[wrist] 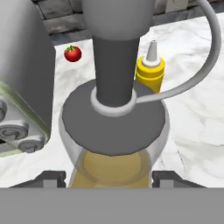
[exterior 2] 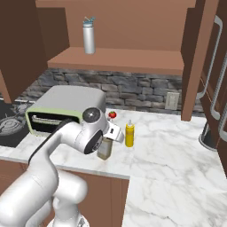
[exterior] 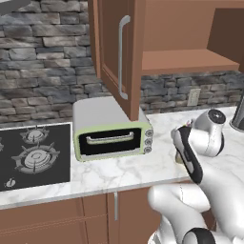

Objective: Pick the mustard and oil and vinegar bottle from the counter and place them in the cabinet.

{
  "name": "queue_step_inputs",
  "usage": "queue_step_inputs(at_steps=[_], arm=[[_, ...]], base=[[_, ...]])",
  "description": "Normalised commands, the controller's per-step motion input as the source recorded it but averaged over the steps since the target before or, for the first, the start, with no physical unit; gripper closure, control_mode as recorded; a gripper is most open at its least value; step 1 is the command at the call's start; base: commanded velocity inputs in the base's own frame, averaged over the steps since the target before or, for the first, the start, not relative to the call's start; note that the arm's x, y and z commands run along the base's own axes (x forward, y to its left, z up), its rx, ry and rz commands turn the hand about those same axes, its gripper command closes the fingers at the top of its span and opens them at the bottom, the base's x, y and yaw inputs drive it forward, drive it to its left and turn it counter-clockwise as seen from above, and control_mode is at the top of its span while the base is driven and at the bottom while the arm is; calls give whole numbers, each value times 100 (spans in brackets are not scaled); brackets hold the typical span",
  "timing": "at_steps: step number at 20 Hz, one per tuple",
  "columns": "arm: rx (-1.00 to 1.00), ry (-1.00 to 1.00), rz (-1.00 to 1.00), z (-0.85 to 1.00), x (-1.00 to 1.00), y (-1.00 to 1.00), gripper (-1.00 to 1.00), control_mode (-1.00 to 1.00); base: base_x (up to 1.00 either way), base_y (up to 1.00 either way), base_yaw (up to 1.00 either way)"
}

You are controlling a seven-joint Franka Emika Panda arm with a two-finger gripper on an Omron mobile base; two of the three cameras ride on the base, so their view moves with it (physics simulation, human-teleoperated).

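The gripper stands over the oil and vinegar bottle, its 2 dark fingertips closed against either side of the glass body below the grey pourer top, the bottle upright on the white marble counter. The mustard stands upright just beside it on the slab, with a small red tomato behind and a pale green toaster oven to the side. The cabinet above hangs open, a grey flask on its shelf.
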Motion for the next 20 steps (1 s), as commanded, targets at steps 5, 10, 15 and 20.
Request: queue_step_inputs(at_steps=[5, 10, 15, 20], arm=[[0, -2, 0, 60, -36, 8, 100, -100], [-2, -3, 0, 64, -34, 14, 100, -100], [-2, -5, 0, 68, -37, 6, 100, -100], [-2, -10, 1, 64, -36, 9, 100, -100]], base=[[0, 0, 0], [0, 0, 0], [0, 0, 0], [0, 0, 0]])
